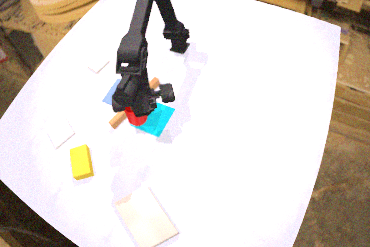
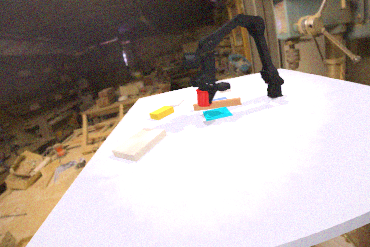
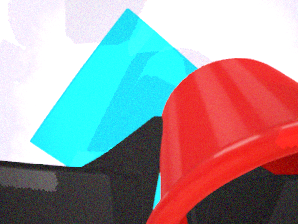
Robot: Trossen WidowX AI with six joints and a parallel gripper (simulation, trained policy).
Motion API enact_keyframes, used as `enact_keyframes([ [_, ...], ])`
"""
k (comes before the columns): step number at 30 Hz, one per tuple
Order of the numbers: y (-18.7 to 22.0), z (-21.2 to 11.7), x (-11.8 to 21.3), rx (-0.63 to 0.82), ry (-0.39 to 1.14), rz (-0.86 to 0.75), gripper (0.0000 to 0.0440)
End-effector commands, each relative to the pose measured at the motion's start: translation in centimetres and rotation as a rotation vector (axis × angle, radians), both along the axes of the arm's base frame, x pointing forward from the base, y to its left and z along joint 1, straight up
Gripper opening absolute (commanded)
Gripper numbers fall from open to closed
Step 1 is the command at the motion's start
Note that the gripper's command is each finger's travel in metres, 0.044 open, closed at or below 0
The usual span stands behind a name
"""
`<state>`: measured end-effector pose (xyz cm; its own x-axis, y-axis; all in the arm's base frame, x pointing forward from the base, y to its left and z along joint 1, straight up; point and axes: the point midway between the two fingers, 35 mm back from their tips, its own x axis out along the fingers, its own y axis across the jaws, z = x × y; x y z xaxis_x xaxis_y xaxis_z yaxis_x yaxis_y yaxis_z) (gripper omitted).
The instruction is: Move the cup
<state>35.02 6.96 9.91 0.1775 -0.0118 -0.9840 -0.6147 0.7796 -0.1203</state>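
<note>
The end effector [image 1: 142, 111] [image 2: 208, 98] grips the red cup [image 1: 136, 117] [image 2: 203, 97] [image 3: 225, 105], probably stiff and light (marbles unseen); its wall offers the best hold.

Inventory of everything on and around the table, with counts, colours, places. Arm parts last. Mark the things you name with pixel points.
cup: 1, red, in the hand, by the cyan pad and wooden bar
cyan pad [image 1: 161, 120] [image 2: 220, 114] [image 3: 75, 107]: 1, cyan, on the table
blue pad [image 1: 110, 96]: 1, blue, across the bar from the cyan pad
wooden bar [image 1: 117, 119] [image 2: 230, 102]: 1, orange-brown, between the pads
block [image 1: 81, 161] [image 2: 161, 113]: 1, yellow, on the table
slab [image 1: 146, 219] [image 2: 139, 145]: 1, cream, near the table edge
thin squares: 2, whitish, on the table's blue-pad side
table [image 1: 260, 119] [image 2: 240, 179]: 1, white
workshop: wood and machinery, behind
marbles: cannot tell
arm [image 1: 132, 44] [image 2: 257, 26]: 1, black
hand [image 1: 137, 109] [image 2: 204, 94]: 1, black, shut on the cup
</note>
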Motion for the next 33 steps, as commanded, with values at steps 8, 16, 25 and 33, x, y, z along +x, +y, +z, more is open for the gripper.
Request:
enact_keyframes([
  [8,1.5,-3.2,-1.6,-0.012,0.039,-0.009,0.0002],
  [16,1.4,-4.4,-2.1,-0.015,0.034,-0.027,0.004],
  [25,1.3,-3.0,-1.3,0.025,-0.031,-0.047,0.0108],
  [33,1.2,-1.5,-1.8,0.061,-0.061,-0.045,0.0123],
])
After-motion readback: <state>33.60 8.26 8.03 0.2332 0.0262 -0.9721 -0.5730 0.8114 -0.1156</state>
